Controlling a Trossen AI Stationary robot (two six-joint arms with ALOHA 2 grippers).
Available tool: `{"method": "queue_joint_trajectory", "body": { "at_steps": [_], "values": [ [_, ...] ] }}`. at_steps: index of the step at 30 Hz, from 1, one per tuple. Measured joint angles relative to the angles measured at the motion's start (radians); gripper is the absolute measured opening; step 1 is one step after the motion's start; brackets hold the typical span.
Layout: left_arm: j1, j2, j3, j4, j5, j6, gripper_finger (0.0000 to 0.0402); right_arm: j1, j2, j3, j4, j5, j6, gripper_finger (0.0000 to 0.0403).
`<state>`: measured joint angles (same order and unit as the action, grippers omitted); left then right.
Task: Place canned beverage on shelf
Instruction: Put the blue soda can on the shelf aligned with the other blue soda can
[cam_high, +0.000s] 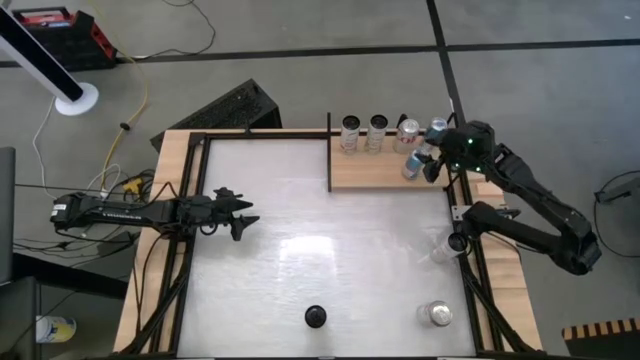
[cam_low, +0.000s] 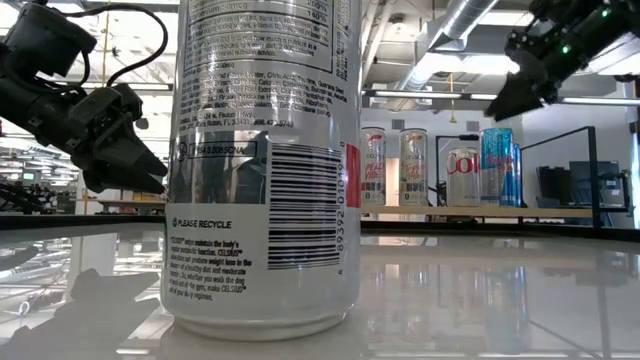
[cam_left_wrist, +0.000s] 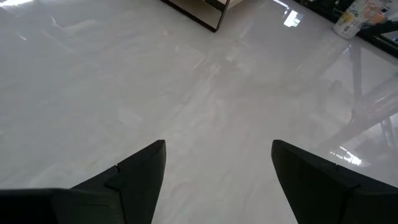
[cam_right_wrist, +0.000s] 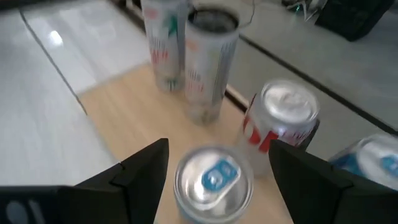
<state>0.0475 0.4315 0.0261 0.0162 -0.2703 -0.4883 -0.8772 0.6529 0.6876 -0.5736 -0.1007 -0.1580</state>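
Seen from above: light-wood shelf (cam_high: 385, 170) at the far right corner of the white table (cam_high: 320, 250), carrying two silver cans (cam_high: 363, 133) side by side, a red-and-white can (cam_high: 408, 133), and further blue cans under the arm. Right gripper (cam_high: 432, 165) poised over the shelf's right end above a blue can (cam_high: 412, 166), fingers spread, nothing clamped. Left gripper (cam_high: 245, 221) hanging over the table's left half, well apart from the shelf, fingers spread and empty. One more silver can (cam_high: 439, 314) standing near the front right of the table, a small black round object (cam_high: 315, 317) at front centre. At table height: large silver can (cam_low: 265, 160) filling the foreground, the shelf (cam_low: 480, 212) far behind with its row of cans upright, right gripper (cam_low: 520, 95) raised above them. Through the left wrist: both dark fingers (cam_left_wrist: 124, 180) wide apart over bare white table. Through the right wrist: fingers (cam_right_wrist: 134, 174) apart on either side of the blue-tabbed can (cam_right_wrist: 213, 182), upright on the wood, not touching it; the red-and-white can (cam_right_wrist: 280, 121) just beside.
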Motion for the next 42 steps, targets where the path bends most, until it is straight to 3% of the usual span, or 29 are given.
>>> {"method": "queue_joint_trajectory", "body": {
  "at_steps": [6,11,22,31,42],
  "values": [
    [0.000,0.000,0.000,0.000,-0.001,-0.002,0.0277,0.000,0.001,0.101,-0.013,-0.002,0.124,0.0302],
    [0.000,0.000,0.000,0.000,-0.001,0.001,0.0277,0.008,0.002,0.186,-0.142,0.005,0.215,0.0302],
    [0.000,0.000,0.000,0.000,-0.004,0.002,0.0277,0.208,0.082,0.267,-0.354,0.257,0.447,0.0302],
    [0.000,0.000,0.000,0.000,-0.004,0.002,0.0277,0.349,0.240,0.267,-0.380,0.483,0.555,0.0302],
    [0.000,0.000,0.000,0.000,-0.003,0.009,0.0277,0.415,0.318,0.267,-0.366,0.579,0.573,0.0302]
  ]
}}
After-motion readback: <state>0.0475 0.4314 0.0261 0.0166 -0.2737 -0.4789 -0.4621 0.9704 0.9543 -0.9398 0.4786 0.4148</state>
